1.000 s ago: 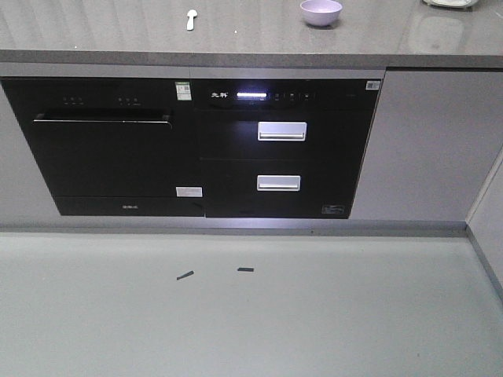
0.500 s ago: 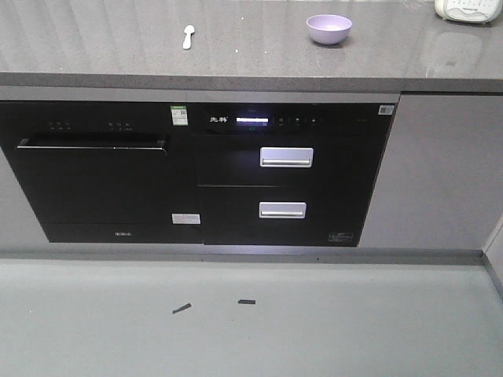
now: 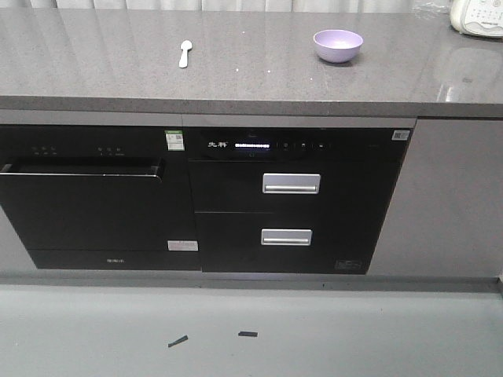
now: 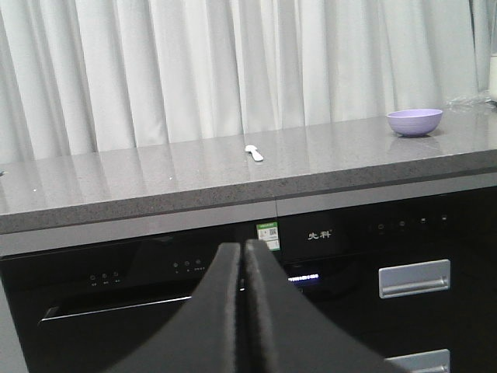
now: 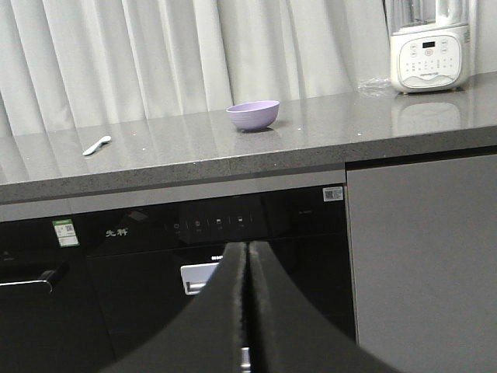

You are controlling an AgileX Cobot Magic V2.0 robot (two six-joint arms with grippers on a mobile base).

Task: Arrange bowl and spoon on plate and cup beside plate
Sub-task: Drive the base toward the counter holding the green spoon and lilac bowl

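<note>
A lilac bowl [image 3: 338,45] stands upright on the grey countertop [image 3: 236,78], right of centre; it also shows as the bowl [image 4: 415,121] and the bowl [image 5: 253,115] in the wrist views. A pale spoon [image 3: 184,53] lies on the counter to its left, seen too as the spoon [image 4: 254,153] and the spoon [image 5: 97,144]. The plate and the cup are out of view. My left gripper [image 4: 244,247] and right gripper [image 5: 247,247] are both shut on nothing, held low in front of the black appliances, well short of the counter.
Under the counter sit a black dishwasher [image 3: 94,196] and a black two-drawer unit [image 3: 291,204] with silver handles. A white appliance [image 5: 429,50] stands at the counter's far right. White curtains [image 4: 233,62] hang behind. Two dark scraps [image 3: 247,334] lie on the floor.
The front view has risen and drawn nearer to the counter: the cabinets, bowl and spoon have all slid downward in frame, and more countertop shows. Bowl and spoon have not moved on the counter.
</note>
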